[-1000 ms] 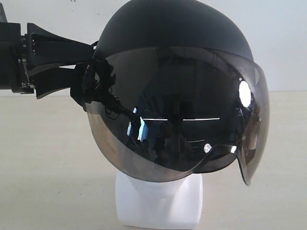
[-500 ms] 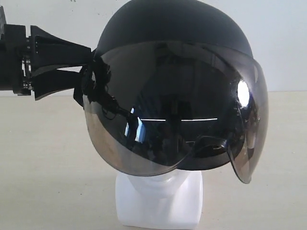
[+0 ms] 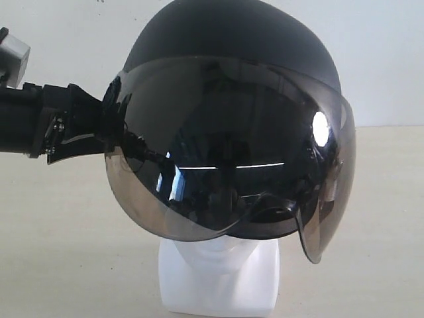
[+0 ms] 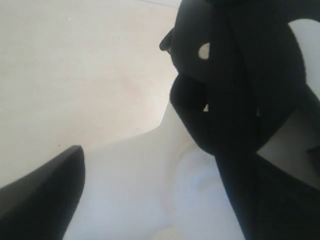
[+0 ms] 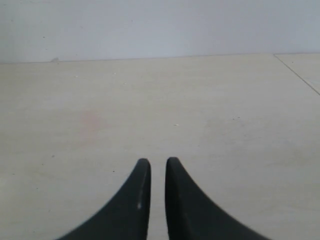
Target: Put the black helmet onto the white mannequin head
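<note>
Pale tabletop (image 3: 59, 252), white wall behind. The black helmet (image 3: 232, 40) sits on the white mannequin head (image 3: 218, 278), right against the left gripper's (image 3: 106, 129) wide-spread jaws, with its strap (image 4: 240, 100) hanging just ahead. The right gripper (image 5: 158, 161), over bare table, is pinched together and empty.

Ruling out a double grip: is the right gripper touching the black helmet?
Apart. The right wrist view shows the right gripper over the table with nothing touching it; the black helmet is absent there.
</note>
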Robot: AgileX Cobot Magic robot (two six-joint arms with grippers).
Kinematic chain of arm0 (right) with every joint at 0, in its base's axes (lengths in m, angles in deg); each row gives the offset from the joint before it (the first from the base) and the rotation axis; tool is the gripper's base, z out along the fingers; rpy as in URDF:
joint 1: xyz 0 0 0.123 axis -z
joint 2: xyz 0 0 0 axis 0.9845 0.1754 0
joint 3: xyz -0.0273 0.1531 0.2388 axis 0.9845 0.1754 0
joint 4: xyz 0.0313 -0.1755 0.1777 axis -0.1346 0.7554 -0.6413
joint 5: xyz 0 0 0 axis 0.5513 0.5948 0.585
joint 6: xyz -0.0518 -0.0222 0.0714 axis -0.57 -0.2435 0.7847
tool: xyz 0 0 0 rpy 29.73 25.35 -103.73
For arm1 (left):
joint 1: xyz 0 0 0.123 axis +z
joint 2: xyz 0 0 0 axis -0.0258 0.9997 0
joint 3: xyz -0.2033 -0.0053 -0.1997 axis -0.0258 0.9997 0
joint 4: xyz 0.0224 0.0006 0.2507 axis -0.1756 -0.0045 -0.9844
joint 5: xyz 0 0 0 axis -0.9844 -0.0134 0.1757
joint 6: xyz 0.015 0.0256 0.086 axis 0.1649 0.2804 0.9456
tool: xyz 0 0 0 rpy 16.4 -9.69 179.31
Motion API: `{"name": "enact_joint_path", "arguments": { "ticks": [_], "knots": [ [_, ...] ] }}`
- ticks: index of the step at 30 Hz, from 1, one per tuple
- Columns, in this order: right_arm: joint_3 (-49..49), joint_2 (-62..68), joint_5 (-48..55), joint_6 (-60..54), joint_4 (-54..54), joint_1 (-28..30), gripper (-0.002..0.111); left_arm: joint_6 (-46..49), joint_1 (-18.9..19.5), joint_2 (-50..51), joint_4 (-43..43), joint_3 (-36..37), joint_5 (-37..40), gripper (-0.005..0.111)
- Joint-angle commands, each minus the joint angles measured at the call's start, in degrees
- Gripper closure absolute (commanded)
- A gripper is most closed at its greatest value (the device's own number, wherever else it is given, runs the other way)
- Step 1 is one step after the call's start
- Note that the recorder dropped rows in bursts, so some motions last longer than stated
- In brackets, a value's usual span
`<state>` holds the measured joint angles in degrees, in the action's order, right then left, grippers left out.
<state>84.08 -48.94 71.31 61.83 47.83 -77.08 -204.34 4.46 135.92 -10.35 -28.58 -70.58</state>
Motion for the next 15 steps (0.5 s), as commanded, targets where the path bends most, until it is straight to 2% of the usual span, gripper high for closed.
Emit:
{"name": "enact_joint_path", "arguments": {
  "ticks": [1, 7, 15],
  "knots": [
    [-0.05, -0.2, -0.49, -0.06, 0.08, 0.03, 0.096, 0.57, -0.21, -0.19, -0.28, 0.1, -2.02, 0.033],
    [-0.05, -0.2, -0.49, -0.06, 0.08, 0.03, 0.096, 0.81, 0.32, -0.19, 2.19, -0.01, -4.46, 0.033],
    [-0.05, -0.2, -0.49, -0.06, 0.08, 0.03, 0.096, -0.1, 5.84, -0.31, 3.05, -0.01, -8.25, 0.033]
  ]
}}
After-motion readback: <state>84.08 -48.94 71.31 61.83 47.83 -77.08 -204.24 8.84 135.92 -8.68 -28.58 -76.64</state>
